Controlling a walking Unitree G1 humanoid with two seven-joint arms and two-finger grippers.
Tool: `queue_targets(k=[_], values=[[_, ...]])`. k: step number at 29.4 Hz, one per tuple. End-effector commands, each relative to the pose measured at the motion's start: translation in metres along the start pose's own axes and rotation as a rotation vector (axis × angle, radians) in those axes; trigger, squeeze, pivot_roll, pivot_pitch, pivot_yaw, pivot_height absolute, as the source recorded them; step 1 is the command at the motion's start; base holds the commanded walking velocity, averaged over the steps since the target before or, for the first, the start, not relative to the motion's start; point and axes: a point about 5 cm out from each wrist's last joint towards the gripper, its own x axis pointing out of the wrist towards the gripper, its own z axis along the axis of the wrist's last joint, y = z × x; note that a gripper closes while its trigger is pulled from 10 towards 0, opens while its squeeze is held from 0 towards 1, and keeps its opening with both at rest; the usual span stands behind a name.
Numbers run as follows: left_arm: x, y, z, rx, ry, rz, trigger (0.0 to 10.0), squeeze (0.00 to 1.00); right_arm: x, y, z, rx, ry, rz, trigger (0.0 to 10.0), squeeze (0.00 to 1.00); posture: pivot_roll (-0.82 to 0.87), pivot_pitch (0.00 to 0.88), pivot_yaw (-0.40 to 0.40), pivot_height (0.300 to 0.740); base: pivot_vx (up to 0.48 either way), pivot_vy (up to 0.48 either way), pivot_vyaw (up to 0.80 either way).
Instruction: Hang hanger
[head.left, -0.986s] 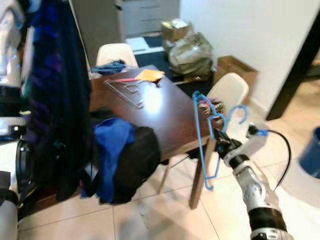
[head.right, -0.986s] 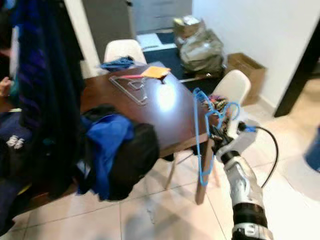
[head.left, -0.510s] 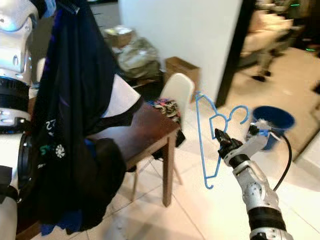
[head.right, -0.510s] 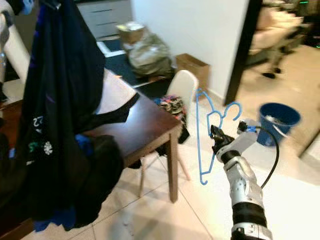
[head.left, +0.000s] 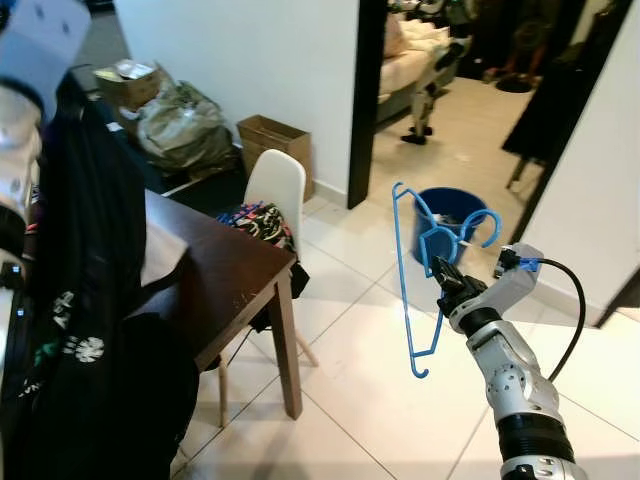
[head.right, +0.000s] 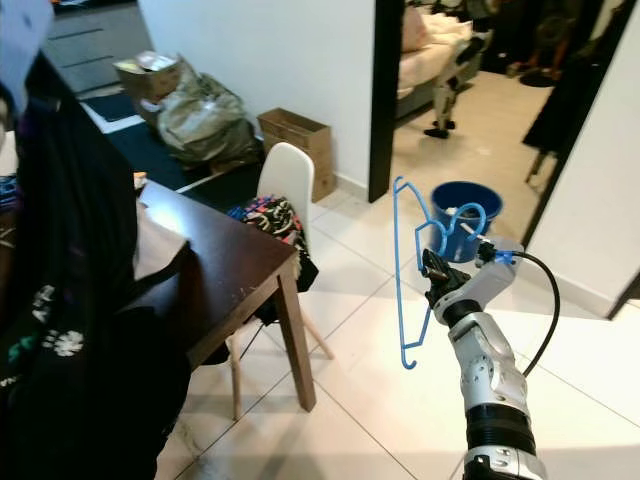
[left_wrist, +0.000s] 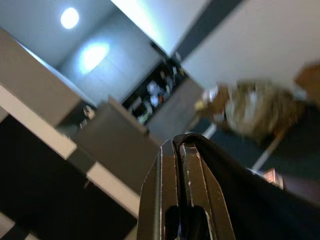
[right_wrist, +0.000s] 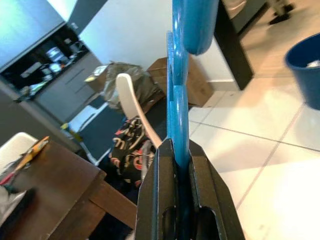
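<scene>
Hanger (head.left: 410, 285): blue, light, stiff wire; right claw (head.left: 440, 272) clamped below hook, beside tabletop (head.left: 215, 270); left claw (left_wrist: 182, 165) pressed together

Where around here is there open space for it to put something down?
The brown table has a bare corner near the white chair. The tiled floor lies open between the table, the blue bucket and the right gripper holding the blue hanger. The table's other end is crowded with dark clothes.
</scene>
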Motion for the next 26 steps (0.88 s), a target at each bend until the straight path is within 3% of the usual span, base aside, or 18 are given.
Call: queue_targets(k=[1, 2, 3, 4, 8, 9, 13, 15, 16, 19, 20, 21, 22, 23, 25, 26], values=[[-0.002, 0.007, -0.010, 0.061, 0.024, 0.020, 0.1, 0.00, 0.000, 0.002, -0.001, 0.002, 0.003, 0.006, 10.0, 0.00, -0.02, 0.000, 0.045, 0.731, 0.000, 0.000, -0.80], [-0.002, 0.007, -0.010, 0.061, 0.024, 0.020, 0.1, 0.00, 0.000, 0.002, -0.001, 0.002, 0.003, 0.006, 10.0, 0.00, -0.02, 0.000, 0.045, 0.731, 0.000, 0.000, -0.80], [-0.008, -0.001, -0.024, 0.089, 0.065, 0.003, 0.7, 0.00, -0.001, 0.001, -0.001, 0.001, 0.004, 0.006, 10.0, 0.00, -0.02, 0.000, 0.045, 0.731, 0.000, 0.000, -0.79], [-0.013, -0.009, -0.036, 0.109, 0.099, -0.018, 3.1, 0.00, -0.001, 0.001, -0.001, 0.000, 0.005, 0.006, 10.0, 0.00, -0.02, 0.000, 0.046, 0.731, 0.000, 0.000, -0.79], [-0.017, -0.015, -0.044, 0.124, 0.118, -0.033, 3.1, 0.00, -0.001, 0.000, -0.001, 0.000, 0.006, 0.006, 10.0, 0.00, -0.02, 0.000, 0.046, 0.731, 0.000, 0.000, -0.79], [-0.021, -0.025, -0.046, 0.116, 0.107, -0.075, 10.0, 1.00, -0.002, 0.000, -0.001, 0.000, 0.007, 0.005, 10.0, 0.00, -0.02, 0.000, 0.046, 0.731, 0.000, 0.000, -0.79], [-0.022, -0.039, -0.038, 0.084, 0.037, -0.165, 10.0, 1.00, -0.002, 0.000, -0.001, 0.001, 0.007, 0.004, 10.0, 0.00, -0.02, 0.000, 0.049, 0.731, 0.000, 0.000, -0.79], [-0.020, -0.046, -0.015, 0.055, -0.094, -0.244, 10.0, 1.00, -0.003, 0.001, -0.001, 0.001, 0.009, 0.007, 10.0, 0.00, -0.02, 0.000, 0.053, 0.731, 0.000, 0.000, -0.79], [-0.021, -0.047, -0.005, 0.112, -0.161, -0.284, 10.0, 1.00, -0.003, 0.002, -0.001, 0.003, 0.008, 0.018, 10.0, 0.00, -0.02, 0.000, 0.053, 0.731, 0.000, 0.000, -0.80], [-0.021, -0.047, -0.005, 0.112, -0.161, -0.284, 10.0, 1.00, -0.003, 0.002, -0.001, 0.003, 0.008, 0.018, 10.0, 0.00, -0.02, 0.000, 0.053, 0.731, 0.000, 0.000, -0.80], [-0.022, -0.048, 0.002, 0.156, -0.203, -0.310, 10.0, 1.00, -0.003, 0.003, -0.001, -0.008, 0.011, 0.026, 10.0, 0.00, -0.02, 0.000, 0.053, 0.731, 0.000, 0.000, 0.00], [-0.022, -0.048, 0.002, 0.156, -0.203, -0.310, 10.0, 1.00, -0.003, 0.003, -0.001, -0.008, 0.011, 0.026, 10.0, 0.00, -0.02, 0.000, 0.053, 0.731, 0.000, 0.000, 0.00], [-0.023, -0.044, -0.002, 0.232, -0.180, -0.335, 10.0, 1.00, -0.002, 0.006, -0.003, -0.022, 0.023, 0.043, 10.0, 0.00, -0.01, 0.000, 0.053, 0.731, 0.000, 0.000, 0.00], [-0.023, -0.044, -0.002, 0.232, -0.180, -0.335, 10.0, 1.00, -0.002, 0.006, -0.003, -0.022, 0.023, 0.043, 10.0, 0.00, -0.01, 0.000, 0.053, 0.731, 0.000, 0.000, 0.00], [-0.026, -0.037, -0.012, 0.282, -0.128, -0.351, 10.0, 1.00, -0.002, 0.008, -0.004, -0.035, 0.034, 0.058, 10.0, 0.00, -0.01, 0.000, 0.050, 0.731, 0.000, 0.000, 0.00], [-0.029, -0.028, -0.027, 0.327, -0.062, -0.349, 10.0, 1.00, -0.001, 0.011, -0.005, -0.044, 0.044, 0.068, 10.0, 0.00, 0.00, 0.000, 0.049, 0.731, 0.000, 0.000, 0.00]])
